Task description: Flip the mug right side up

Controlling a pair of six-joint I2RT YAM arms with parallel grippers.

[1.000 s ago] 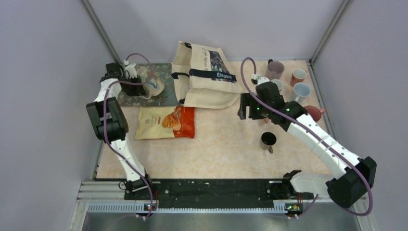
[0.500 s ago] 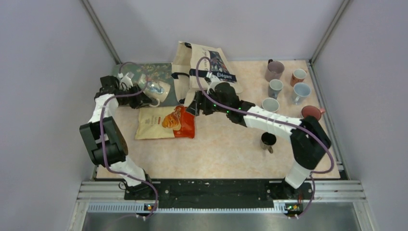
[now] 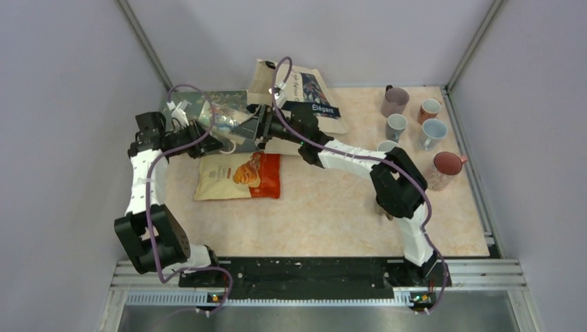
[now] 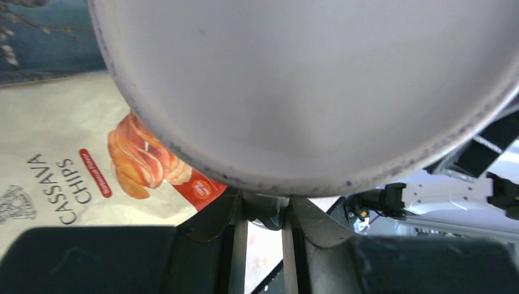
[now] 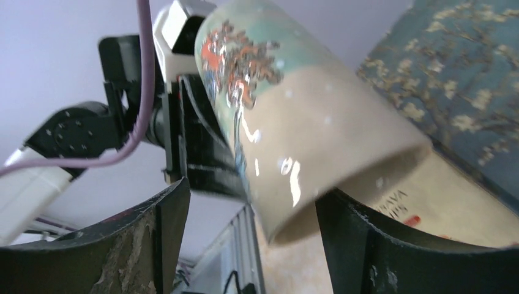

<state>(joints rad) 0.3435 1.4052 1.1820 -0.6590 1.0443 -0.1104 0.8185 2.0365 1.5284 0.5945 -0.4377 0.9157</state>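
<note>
L gripper: pinching mug, prob. by handle; held tilted, mouth twd R gripper for regrasp.
R gripper: spread, fingers flanking mug mouth, no contact seen.

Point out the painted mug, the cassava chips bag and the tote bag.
painted mug (image 5: 294, 141), right wrist view, beige side wall
cassava chips bag (image 3: 239, 176), top view, printed front
tote bag (image 3: 315, 90), top view, dark print panel

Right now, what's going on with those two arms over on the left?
The left hand grips the cream ceramic mug with teal and red floral print, holding it raised and tilted. The right hand is open, one finger on each side of the mug, not closed on it. The mug is not yet upright.
</note>
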